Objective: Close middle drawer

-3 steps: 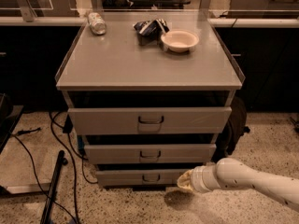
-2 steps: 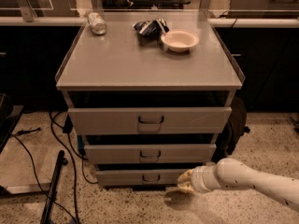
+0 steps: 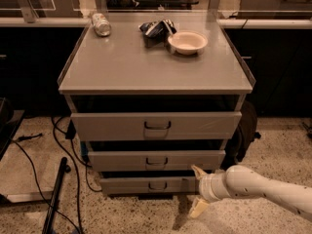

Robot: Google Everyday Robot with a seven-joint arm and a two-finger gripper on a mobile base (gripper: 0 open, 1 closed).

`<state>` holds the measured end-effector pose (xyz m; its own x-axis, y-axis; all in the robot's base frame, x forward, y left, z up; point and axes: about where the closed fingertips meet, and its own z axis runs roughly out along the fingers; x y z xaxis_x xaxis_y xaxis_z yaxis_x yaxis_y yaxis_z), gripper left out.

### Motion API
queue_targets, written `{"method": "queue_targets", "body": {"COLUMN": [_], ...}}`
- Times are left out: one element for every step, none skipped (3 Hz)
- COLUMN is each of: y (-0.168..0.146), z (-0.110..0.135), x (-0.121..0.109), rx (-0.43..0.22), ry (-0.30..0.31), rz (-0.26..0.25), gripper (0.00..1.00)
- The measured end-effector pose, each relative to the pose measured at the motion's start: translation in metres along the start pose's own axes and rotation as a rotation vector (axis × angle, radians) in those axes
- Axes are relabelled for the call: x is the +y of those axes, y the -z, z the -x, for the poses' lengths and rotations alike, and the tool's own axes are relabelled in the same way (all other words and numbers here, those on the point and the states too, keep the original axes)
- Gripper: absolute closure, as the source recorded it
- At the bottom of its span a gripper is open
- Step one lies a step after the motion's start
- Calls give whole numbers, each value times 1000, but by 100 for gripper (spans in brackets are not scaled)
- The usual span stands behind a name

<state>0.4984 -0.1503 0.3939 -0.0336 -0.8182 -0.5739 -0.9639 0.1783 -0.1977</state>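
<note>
Far left of the gripper (image 3: 198,189), at about its height, loose cables (image 3: 58,145) trail over the floor; they play no part in the task. High up and to the left of the gripper, on the cabinet (image 3: 146,67) top, a can (image 3: 101,24) lies on its side, then a crumpled dark bag (image 3: 156,29), then a pale bowl (image 3: 187,42) nearly straight above the gripper, all well apart from it. Below the top, the top drawer (image 3: 112,126) has the tallest front. The middle drawer (image 3: 122,160) sits up and just left of the gripper: low, wide grey front, small dark U-shaped handle (image 3: 157,161) at centre, and a dark gap above the panel, which I read as the drawer standing partly out. Its inside is not visible from this angle. The bottom drawer (image 3: 122,185) lies directly left of the gripper. The gripper hangs off the right end of the drawer fronts, its two pale fingers (image 3: 197,171) spread apart and holding nothing; the upper one points at the lower right corner of the middle front, touching or just beside it, and I cannot tell which. Judgement: spread, empty fingers brought low to that corner suit a flat push on the panel, not a grasp of the handle. The white arm (image 3: 263,186) reaches in from the right.
</note>
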Motion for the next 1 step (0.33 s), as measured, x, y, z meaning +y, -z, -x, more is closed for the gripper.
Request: {"method": "queue_targets", "body": {"y": [0], "z": [0], "x": [0], "rx": [0], "ry": [0], "rz": [0], "gripper": [0]}}
